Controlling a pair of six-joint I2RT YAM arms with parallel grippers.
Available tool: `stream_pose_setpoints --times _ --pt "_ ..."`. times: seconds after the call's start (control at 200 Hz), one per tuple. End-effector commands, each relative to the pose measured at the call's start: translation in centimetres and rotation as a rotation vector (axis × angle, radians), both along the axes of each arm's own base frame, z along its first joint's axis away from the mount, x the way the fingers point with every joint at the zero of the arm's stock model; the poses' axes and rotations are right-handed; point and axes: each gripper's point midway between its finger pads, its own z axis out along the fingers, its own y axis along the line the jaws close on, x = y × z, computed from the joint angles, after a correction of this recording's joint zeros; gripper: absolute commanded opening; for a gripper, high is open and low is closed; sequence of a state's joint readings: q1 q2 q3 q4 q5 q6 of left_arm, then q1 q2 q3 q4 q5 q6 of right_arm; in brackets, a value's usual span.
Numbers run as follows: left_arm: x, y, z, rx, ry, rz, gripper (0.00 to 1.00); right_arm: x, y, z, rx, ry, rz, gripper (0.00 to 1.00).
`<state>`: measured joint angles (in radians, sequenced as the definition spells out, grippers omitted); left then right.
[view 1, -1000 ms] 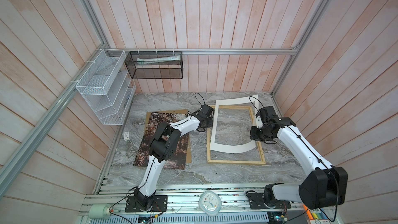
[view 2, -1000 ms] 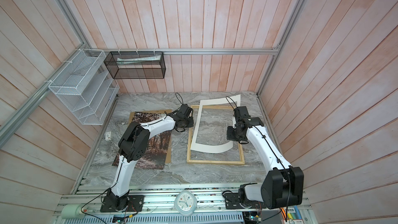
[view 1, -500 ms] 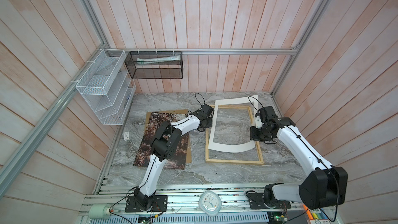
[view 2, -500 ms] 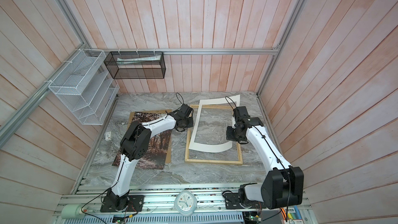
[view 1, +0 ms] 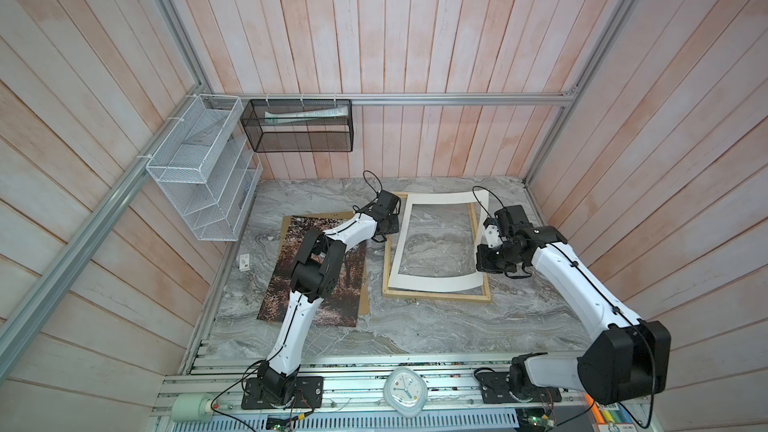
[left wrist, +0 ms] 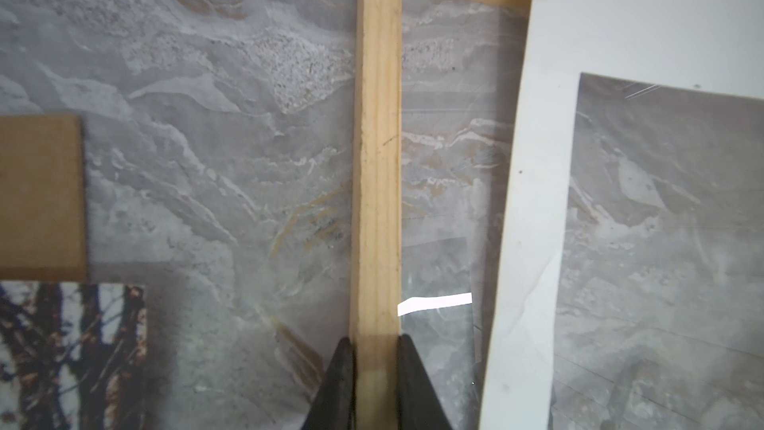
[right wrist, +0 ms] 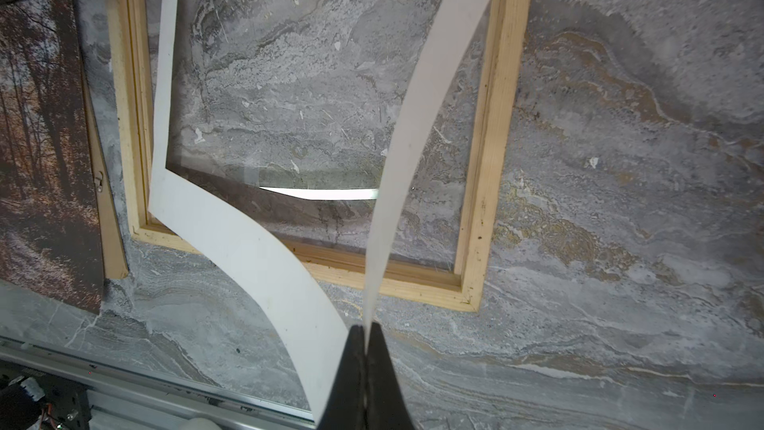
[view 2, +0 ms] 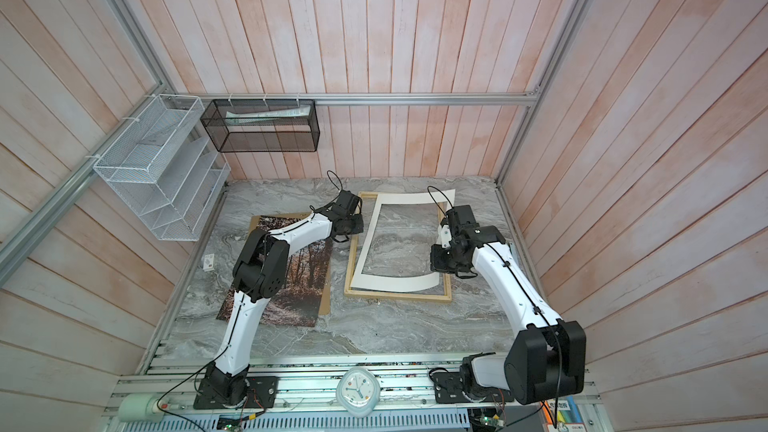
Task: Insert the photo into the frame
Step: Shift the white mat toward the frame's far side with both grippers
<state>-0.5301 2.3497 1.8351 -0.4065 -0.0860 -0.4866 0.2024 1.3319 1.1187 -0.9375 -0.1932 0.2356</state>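
The left gripper (left wrist: 375, 349) pinches the left long slat of the frame (left wrist: 378, 159), which lies flat on the marble table (view 1: 415, 334). The right gripper (right wrist: 366, 328) is clamped on the right edge of the white mat board (right wrist: 264, 250), bowing it up off the frame. The photo (view 1: 345, 297) lies face up on the brown backing board (left wrist: 41, 192), just left of the frame with its long sides parallel, nearer the left arm.
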Motion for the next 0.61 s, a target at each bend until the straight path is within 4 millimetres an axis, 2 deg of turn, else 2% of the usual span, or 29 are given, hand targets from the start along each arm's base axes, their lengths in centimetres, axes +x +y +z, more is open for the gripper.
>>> stream_pose_setpoints --times 0.0,0.095,0.21,0.385,0.6 --pt "1.3 0.0 -0.1 0.012 -0.036 -0.012 0.19 -0.6 0.8 0.4 0.030 -0.013 0.038 0.00" --pt "1.5 -0.2 0.1 0.009 -0.044 -0.031 0.22 -0.7 1.2 0.5 0.031 -0.015 0.054 0.00" --pt "1.4 -0.5 0.7 -0.012 -0.051 -0.046 0.30 -0.7 2.0 0.2 0.021 -0.009 0.086 0.00" --pt "0.7 -1.0 2.4 -0.065 -0.069 -0.070 0.38 0.3 1.8 -0.4 -0.035 0.002 0.099 0.00" --pt "-0.3 -0.7 4.7 -0.084 -0.085 -0.082 0.41 1.9 1.0 -0.8 -0.121 -0.013 0.091 0.00"
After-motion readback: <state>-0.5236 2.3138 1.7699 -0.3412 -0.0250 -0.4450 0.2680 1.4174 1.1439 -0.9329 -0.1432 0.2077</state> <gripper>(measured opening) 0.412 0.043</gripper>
